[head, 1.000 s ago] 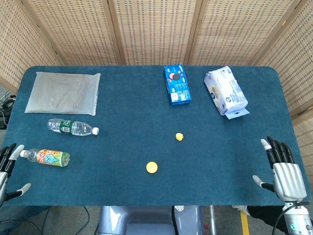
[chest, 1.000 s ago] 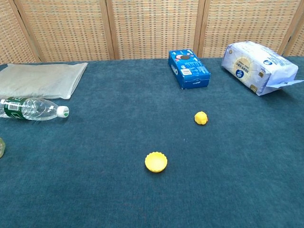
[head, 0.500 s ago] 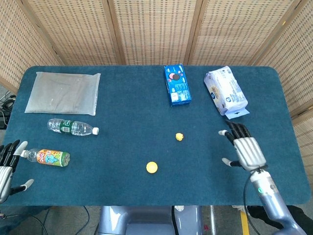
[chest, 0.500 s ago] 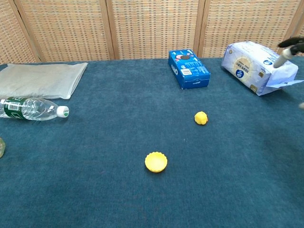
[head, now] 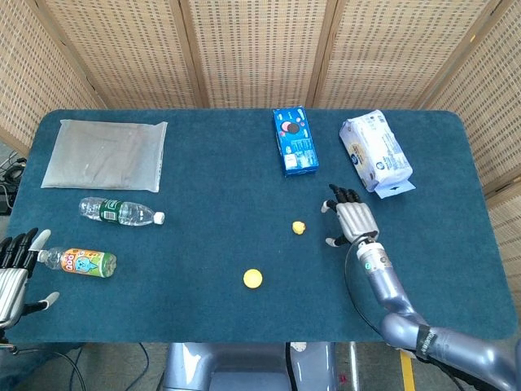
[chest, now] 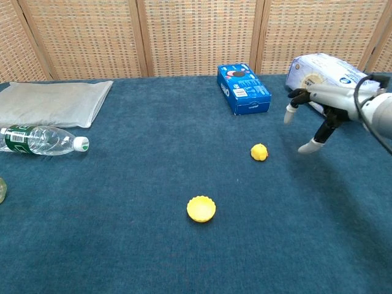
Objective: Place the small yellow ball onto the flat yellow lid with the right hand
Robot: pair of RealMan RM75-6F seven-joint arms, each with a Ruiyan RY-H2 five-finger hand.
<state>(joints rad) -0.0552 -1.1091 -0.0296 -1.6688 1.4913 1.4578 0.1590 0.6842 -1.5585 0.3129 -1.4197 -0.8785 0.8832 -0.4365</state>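
Note:
The small yellow ball [head: 299, 228] [chest: 259, 152] lies on the blue table near the middle. The flat yellow lid [head: 253, 278] [chest: 201, 209] sits closer to the front edge, left of the ball. My right hand [head: 352, 220] [chest: 318, 110] hovers a short way right of the ball, fingers spread and holding nothing. At the table's front left corner my left hand [head: 14, 273] is open too, beside a small labelled bottle; the chest view does not show it.
A blue cookie box [head: 294, 141] [chest: 243, 89] and a white wipes pack [head: 374, 151] [chest: 334, 76] lie at the back right. A water bottle [head: 120, 212] [chest: 43, 140], a small colourful bottle [head: 81, 261] and a grey pouch [head: 104, 153] lie on the left.
My right hand has swept from the table's front right corner inward and forward, ending just right of the ball. The left hand has shifted slightly. Ball and lid have not moved.

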